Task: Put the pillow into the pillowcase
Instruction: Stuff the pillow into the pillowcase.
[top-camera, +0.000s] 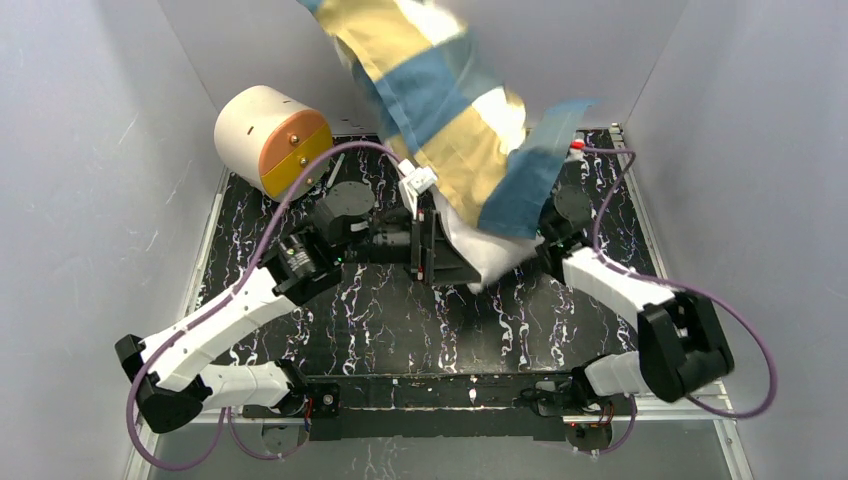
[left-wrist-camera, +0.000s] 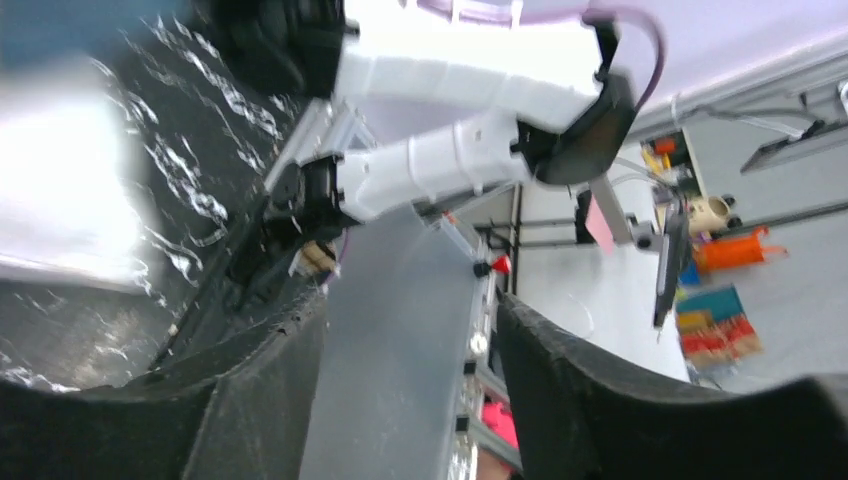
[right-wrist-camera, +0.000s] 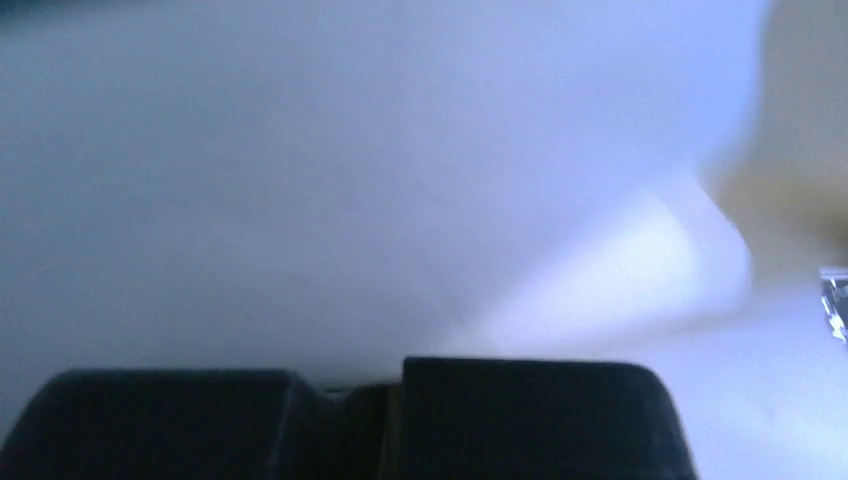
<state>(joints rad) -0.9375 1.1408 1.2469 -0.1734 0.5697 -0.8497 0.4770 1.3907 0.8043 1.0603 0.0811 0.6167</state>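
Well to the left of the pillow (top-camera: 490, 255), a cream-and-orange cylinder (top-camera: 265, 135) lay on the dark marbled desk (top-camera: 400, 330). The left arm (top-camera: 240, 300) reached in to the pillow's left edge, the left jaws standing wide with nothing between them, just beside the white stuffing. The pillow hung in the air above mid-desk, its far part covered by the pillowcase (top-camera: 440, 95), which rose in a blue, tan and cream sweep up and away from it; only the pillow's near corner showed bare. At the pillow's right edge the right arm (top-camera: 620, 285) came in under a blue flap, the right jaws pressed together; what they pinched, if anything, could not be told. To do this step well, the left jaws would probably need to take the case's open hem and draw it toward the pillow's near edge without bunching the fabric.
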